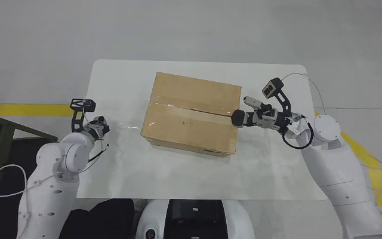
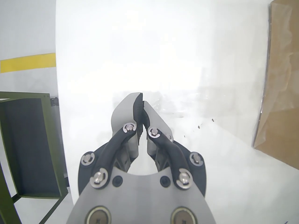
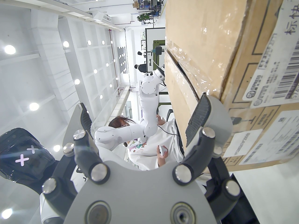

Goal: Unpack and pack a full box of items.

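Note:
A closed brown cardboard box (image 1: 191, 113) sits in the middle of the white table (image 1: 119, 77), its top flaps meeting along a taped seam. In the right wrist view the box (image 3: 205, 24) shows labels on its end face. My right gripper (image 1: 237, 118) is at the box's right end, level with the top edge near the seam; it (image 3: 144, 117) is open, with one finger pad (image 3: 196, 120) close against the box corner. My left gripper (image 1: 102, 126) rests at the table's left edge, apart from the box; in its own view the gripper (image 2: 140, 99) is shut on nothing.
A dark green metal frame (image 2: 30, 145) stands on the floor just off the table's left edge. Yellow floor tape (image 1: 36, 110) runs past both sides. Bare table lies between the left gripper and the box edge (image 2: 278, 75).

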Controlling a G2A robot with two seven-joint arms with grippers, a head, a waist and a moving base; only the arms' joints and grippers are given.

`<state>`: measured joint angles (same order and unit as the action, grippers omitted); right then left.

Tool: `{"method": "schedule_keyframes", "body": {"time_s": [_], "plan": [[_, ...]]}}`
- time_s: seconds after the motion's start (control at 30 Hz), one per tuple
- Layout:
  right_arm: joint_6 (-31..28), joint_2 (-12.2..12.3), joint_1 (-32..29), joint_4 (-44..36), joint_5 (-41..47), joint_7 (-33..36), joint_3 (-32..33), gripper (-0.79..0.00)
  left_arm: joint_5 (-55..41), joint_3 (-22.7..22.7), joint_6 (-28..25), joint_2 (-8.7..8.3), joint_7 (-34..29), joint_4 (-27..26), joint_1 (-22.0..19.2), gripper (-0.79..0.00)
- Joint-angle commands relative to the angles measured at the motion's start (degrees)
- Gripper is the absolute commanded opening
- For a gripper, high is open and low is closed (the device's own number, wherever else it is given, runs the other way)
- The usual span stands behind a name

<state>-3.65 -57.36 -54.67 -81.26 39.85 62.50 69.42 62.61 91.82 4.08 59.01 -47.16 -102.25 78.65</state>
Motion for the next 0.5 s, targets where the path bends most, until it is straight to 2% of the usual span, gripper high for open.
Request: {"method": "schedule_keyframes", "body": {"time_s": [0.0, 0.03, 0.07, 0.1, 0.13, 0.2, 0.23, 0.33, 0.4, 0.47], "plan": [[0.0, 0.0, 0.0, 0.0, 0.0, 0.0, 0.0, 0.0, 1.36, -0.1, -0.66, 0.05, 3.59, -0.39, 0.92, -0.283], [0.0, 0.0, 0.0, 0.0, 0.0, 0.0, 0.0, 0.0, 2.93, -0.04, -0.84, 0.02, 5.21, -0.62, 1.34, -0.308], [0.0, 0.0, 0.0, 0.0, 0.0, 0.0, 0.0, 0.0, 4.07, -0.25, -1.44, 0.01, 6.42, -0.67, 1.89, -0.394], [0.0, 0.0, 0.0, 0.0, 0.0, 0.0, 0.0, 0.0, 4.59, -0.34, -2.16, 0.0, 7.35, -0.67, 2.32, -0.44], [0.0, 0.0, 0.0, 0.0, 0.0, 0.0, 0.0, 0.0, 4.86, -0.33, -2.76, -0.01, 7.51, -0.32, 2.69, -0.456], [0.0, 0.0, 0.0, 0.0, 0.0, 0.0, 0.0, 0.0, 4.97, -0.07, -3.14, -0.03, 6.53, 0.23, 2.71, -0.428], [0.0, 0.0, 0.0, 0.0, 0.0, 0.0, 0.0, 0.0, 4.76, 0.02, -3.18, -0.02, 6.02, 0.41, 2.59, -0.342], [0.0, 0.0, 0.0, 0.0, 0.0, 0.0, 0.0, 0.0, 4.04, 0.18, -3.7, 0.0, 4.37, 0.39, 2.32, -0.354], [0.0, 0.0, 0.0, 0.0, 0.0, 0.0, 0.0, 0.0, 4.36, -0.04, -4.0, 0.01, 3.53, 0.11, 2.36, -0.394], [0.0, 0.0, 0.0, 0.0, 0.0, 0.0, 0.0, 0.0, 5.14, -0.51, -4.26, 0.03, 2.86, -0.11, 2.3, -0.372]]}}
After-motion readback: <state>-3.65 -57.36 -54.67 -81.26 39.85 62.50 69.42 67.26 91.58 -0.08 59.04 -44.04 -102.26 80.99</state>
